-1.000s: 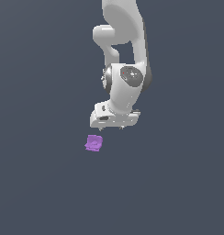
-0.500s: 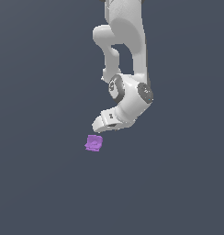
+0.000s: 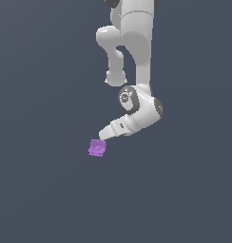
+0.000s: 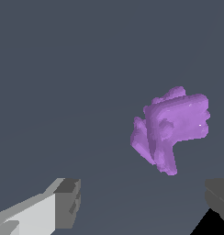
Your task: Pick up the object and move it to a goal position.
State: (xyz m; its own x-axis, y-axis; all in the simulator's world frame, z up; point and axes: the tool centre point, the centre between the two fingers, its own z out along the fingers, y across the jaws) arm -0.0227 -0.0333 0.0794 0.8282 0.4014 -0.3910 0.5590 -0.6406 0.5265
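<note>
The object is a small bright purple lumpy block on the grey floor. In the wrist view it fills much of the picture, ahead of the fingers. My gripper hangs just above the block and toward the exterior view's right of it, apart from it. In the wrist view the gripper is open and empty: one grey fingertip and the other stand wide apart, with the block beyond the gap, nearer the second one.
The white arm comes down from the top of the exterior view. The floor is plain dark grey, with nothing else on it in view.
The wrist has swung down and toward the exterior view's right, so the gripper now sits close above the purple block. The block has not moved.
</note>
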